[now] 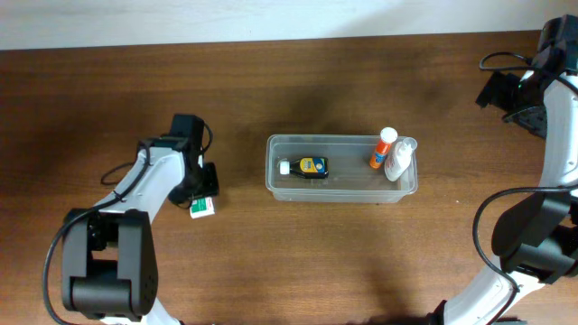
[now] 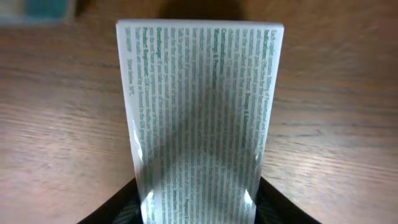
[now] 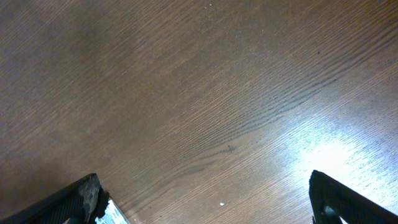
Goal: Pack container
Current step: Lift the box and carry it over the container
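The container [image 1: 275, 181] is a clear plastic bin in the middle of the table. It holds a dark bottle with a yellow label [image 1: 311, 166], an orange bottle with a white cap [image 1: 382, 149] and a clear bottle [image 1: 398, 161]. My left gripper [image 1: 200, 191] is left of the bin, shut on a white box with green print [image 1: 202, 208]. The box fills the left wrist view [image 2: 202, 112], held between the black fingers. My right gripper [image 3: 205, 202] is open and empty over bare wood, at the far right of the table [image 1: 510, 90].
The wooden table [image 1: 289, 262] runs to a pale wall at the top edge. A teal shape [image 2: 40, 9] lies blurred at the top left of the left wrist view. Cables hang off both arms.
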`<action>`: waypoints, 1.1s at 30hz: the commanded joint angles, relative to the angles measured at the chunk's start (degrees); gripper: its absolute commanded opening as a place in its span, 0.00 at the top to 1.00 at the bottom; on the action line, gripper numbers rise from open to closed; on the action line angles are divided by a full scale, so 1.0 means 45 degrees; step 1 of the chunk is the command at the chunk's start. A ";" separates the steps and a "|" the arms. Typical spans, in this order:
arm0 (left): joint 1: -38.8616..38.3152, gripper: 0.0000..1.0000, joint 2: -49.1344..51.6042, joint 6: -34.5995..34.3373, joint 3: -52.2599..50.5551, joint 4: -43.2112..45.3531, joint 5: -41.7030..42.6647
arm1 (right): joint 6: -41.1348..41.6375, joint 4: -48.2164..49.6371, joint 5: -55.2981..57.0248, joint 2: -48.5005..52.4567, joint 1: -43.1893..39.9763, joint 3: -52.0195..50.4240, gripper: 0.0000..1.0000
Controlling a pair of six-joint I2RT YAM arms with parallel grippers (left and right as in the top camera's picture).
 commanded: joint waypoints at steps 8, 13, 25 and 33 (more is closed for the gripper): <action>-0.0656 0.50 0.0112 0.0748 0.4993 -0.2433 0.1719 | 0.0058 0.0000 0.0112 0.0092 -0.0083 -0.0039 0.02; -0.2356 0.49 0.0112 0.1938 0.6645 -0.3031 0.2278 | 0.0058 0.0000 0.0112 0.0097 -0.0083 -0.0039 0.02; -0.6397 0.49 0.0112 0.7155 0.6980 -0.2540 0.1277 | 0.0063 0.0000 0.0112 0.0102 -0.0083 -0.0039 0.02; -0.7048 0.48 0.0180 0.9967 0.6965 -0.2152 0.2458 | 0.0058 0.0000 0.0112 0.0102 -0.0083 -0.0039 0.02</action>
